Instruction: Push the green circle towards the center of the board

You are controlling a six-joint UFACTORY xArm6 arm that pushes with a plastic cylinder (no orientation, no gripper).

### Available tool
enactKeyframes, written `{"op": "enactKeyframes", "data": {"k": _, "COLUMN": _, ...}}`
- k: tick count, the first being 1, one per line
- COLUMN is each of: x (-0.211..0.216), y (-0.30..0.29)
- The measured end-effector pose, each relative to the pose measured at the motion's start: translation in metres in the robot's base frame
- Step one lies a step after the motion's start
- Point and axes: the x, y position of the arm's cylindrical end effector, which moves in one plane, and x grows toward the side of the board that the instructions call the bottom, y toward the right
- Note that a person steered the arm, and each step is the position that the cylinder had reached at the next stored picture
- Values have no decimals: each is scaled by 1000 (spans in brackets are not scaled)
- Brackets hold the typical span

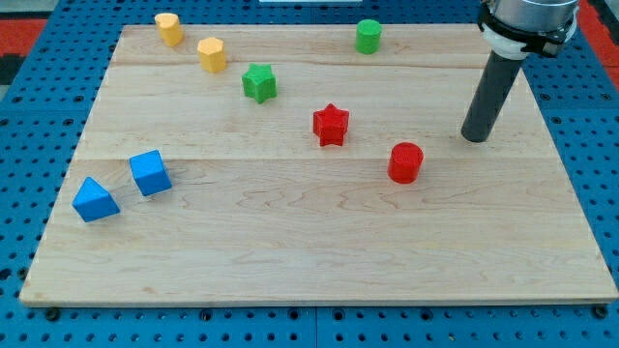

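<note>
Nearest you, the blue triangle (95, 200) sits at the tabletop's (319, 271) 8 o'clock. Your green circle (368, 36) waits at 12 o'clock, well apart from my tip (474, 138), toward 10 o'clock. No gripper exists, only a rod.

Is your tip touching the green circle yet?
Apart. The camera view shows bare board between my tip and the green circle, which sits toward the view's top left of it.

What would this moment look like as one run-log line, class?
my tip: view's right, touching nothing | green circle: near view's top edge, not yet pushed | red circle: nearest block to tip, apart
</note>
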Motion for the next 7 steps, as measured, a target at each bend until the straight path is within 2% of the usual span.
{"op": "enactKeyframes", "data": {"k": 1, "x": 0, "y": 2}}
{"op": "enactKeyframes", "data": {"k": 2, "x": -21, "y": 8}}
{"op": "enactKeyframes", "data": {"k": 3, "x": -97, "y": 30}}
{"op": "enactKeyframes", "data": {"k": 4, "x": -180, "y": 18}}
{"op": "enactKeyframes", "data": {"k": 5, "x": -218, "y": -31}}
{"op": "enactKeyframes", "data": {"k": 7, "x": -197, "y": -119}}
